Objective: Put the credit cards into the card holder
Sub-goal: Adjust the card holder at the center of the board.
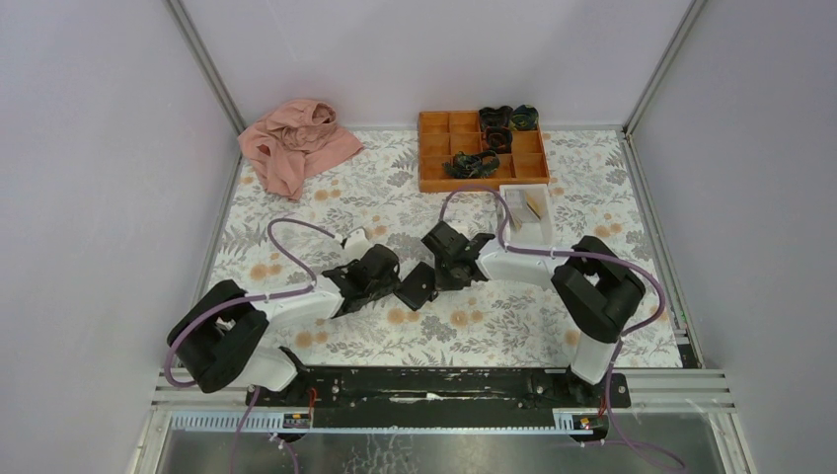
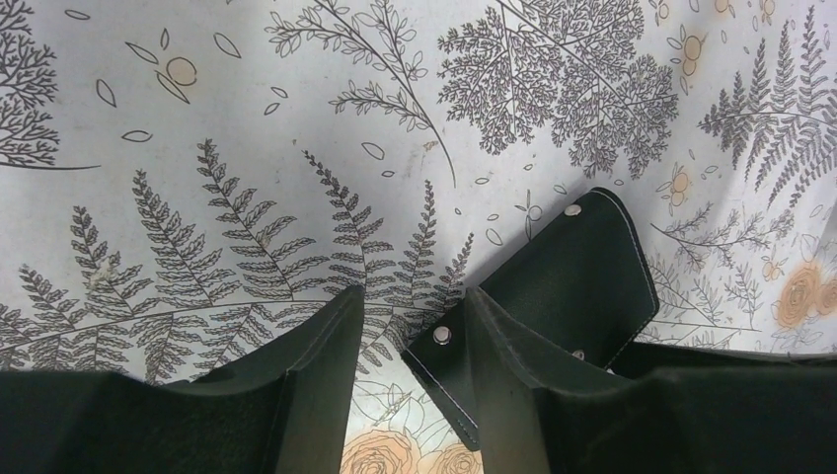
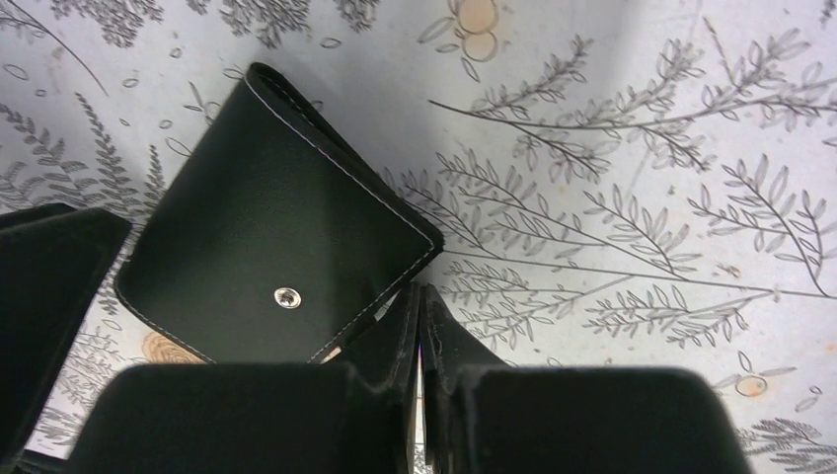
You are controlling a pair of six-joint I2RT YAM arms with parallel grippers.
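Note:
The black card holder (image 1: pixel 415 286) lies closed on the floral cloth between the two grippers. In the left wrist view the card holder (image 2: pixel 582 267) shows three snaps. My left gripper (image 2: pixel 413 296) is open over its near corner, which pokes into the gap between the fingers. In the right wrist view the card holder (image 3: pixel 266 237) lies just left of my right gripper (image 3: pixel 419 296). That gripper's fingers are pressed together against the holder's stitched edge, with nothing showing between them. A tan credit card (image 1: pixel 536 202) rests in the small white tray (image 1: pixel 520 229) behind the right arm.
An orange compartment tray (image 1: pixel 434 148) holding dark items stands at the back. A pink cloth (image 1: pixel 296 143) is heaped at the back left. Metal rails edge the table on both sides.

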